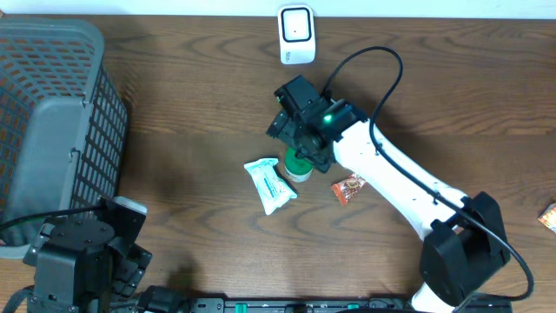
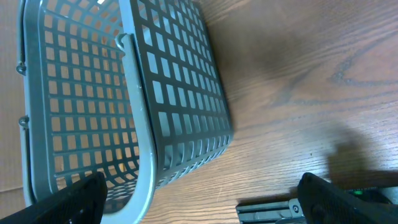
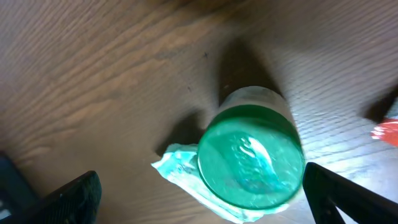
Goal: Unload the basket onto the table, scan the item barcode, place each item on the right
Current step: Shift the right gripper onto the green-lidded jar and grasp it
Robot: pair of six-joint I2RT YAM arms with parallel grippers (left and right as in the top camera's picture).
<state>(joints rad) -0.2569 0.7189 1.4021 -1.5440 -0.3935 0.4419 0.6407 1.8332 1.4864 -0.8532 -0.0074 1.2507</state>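
Desk (image 1: 191,96): brown wood grain; it carries everything we list below.
Jar (image 3: 252,165): we take this as the thing to be scanned. It is a clear jar with a green lid, standing upright near the middle of the desk. From overhead, only part of the lid shows under the head of the right arm.
Right pincer (image 3: 200,176): spread as wide as it goes and gripping nothing. It hangs right above the jar, so the green lid sits between the two dark fingers (image 3: 68,199). We see bare wood between the lid and one finger. The other finger stands just beside the lid's edge, and we cannot tell whether it touches.
Right arm (image 1: 391,174): white, reaching from the near right corner toward the middle of the desk. A green light glows at its wrist and a black cable loops over it.
White-and-blue packet (image 1: 271,184): lies flat just left of the jar, with a small gap between it and the jar's foot.
Red packet (image 1: 349,187): lies flat near the jar on its right, apart from it.
White scanner (image 1: 296,35): stands at the far edge of the desk, well apart from the jar.
Basket (image 2: 174,93): grey plastic lattice at the left side of the desk.
Left pincer (image 2: 202,180): fully spread with nothing between its fingers. It is high over the near left part of the desk, just beside the basket and well apart from the jar.
Orange packet (image 1: 548,216): at the right edge of the overhead view, partly cut off.
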